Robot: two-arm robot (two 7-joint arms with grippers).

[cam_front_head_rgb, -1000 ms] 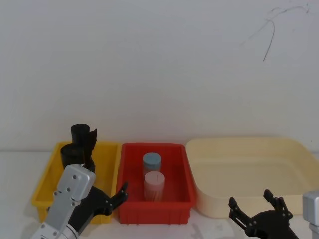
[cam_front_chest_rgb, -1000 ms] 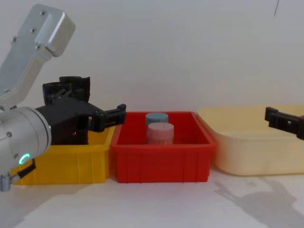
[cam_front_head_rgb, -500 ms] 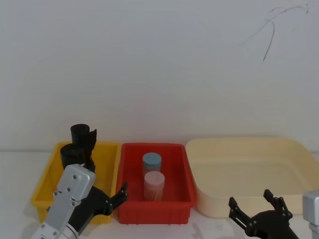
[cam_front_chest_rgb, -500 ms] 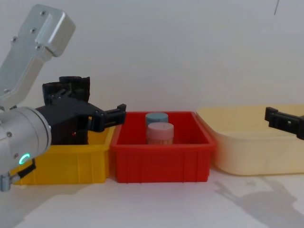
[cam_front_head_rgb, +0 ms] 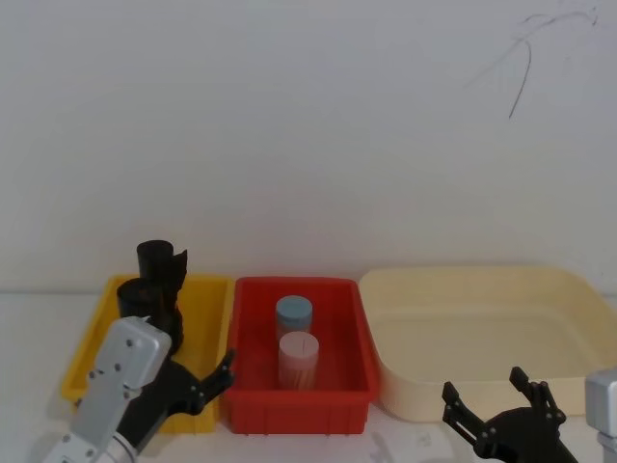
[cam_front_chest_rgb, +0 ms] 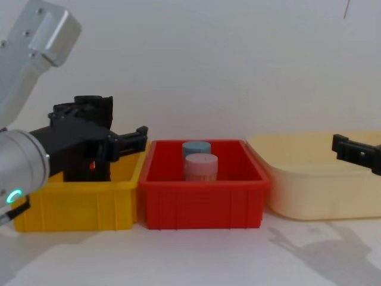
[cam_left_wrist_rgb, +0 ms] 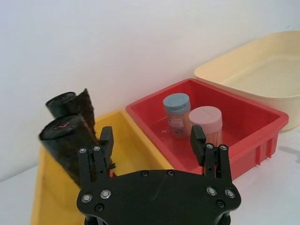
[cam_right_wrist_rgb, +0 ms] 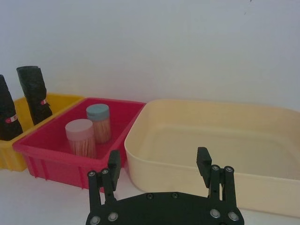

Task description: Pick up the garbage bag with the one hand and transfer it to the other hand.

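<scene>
A: Where was the garbage bag [cam_front_head_rgb: 145, 301]?

B: In the yellow bin [cam_front_head_rgb: 207, 289], leftmost of the 3 containers on the bench [cam_front_chest_rgb: 208, 256]. It stood on end, long axis roughly vertical w/ a slight lean. The slimmer roll [cam_front_head_rgb: 162, 262] w/ the ragged top stood just behind it; whether they touched, he couldn't tell.

A: And the hands?

B: The left hand [cam_left_wrist_rgb: 151, 139] hung at the bin's near side, by the corner where it met the red bin [cam_front_head_rgb: 299, 410]. Its fingers [cam_left_wrist_rgb: 105, 138] were spread wide w/ nothing between them. The right hand [cam_right_wrist_rgb: 158, 158] sat in front of the cream tub [cam_front_head_rgb: 482, 333], likewise spread and empty, well apart from the bag.

A: So which arm was nearer?

B: The left, easily. The bag lay ahead of it and toward the robot's left. The gap between the fingers faced the yellow/red junction, not the roll; 1 finger lined up approx. w/ the roll.

A: Best guess at the next move?

B: The pick hadn't begun. The left hand prob. needed to shift left and reach forward so its 2 fingers straddled the roll around mid-height, near the red mark. The finger spread ran crosswise to the upright axis, so little wrist turn seemed needed.

A: Risks?

B: Catching the slimmer roll too, or tipping the bag. The 2 jars [cam_front_head_rgb: 298, 359] in the red bin looked clear of that path.
</scene>
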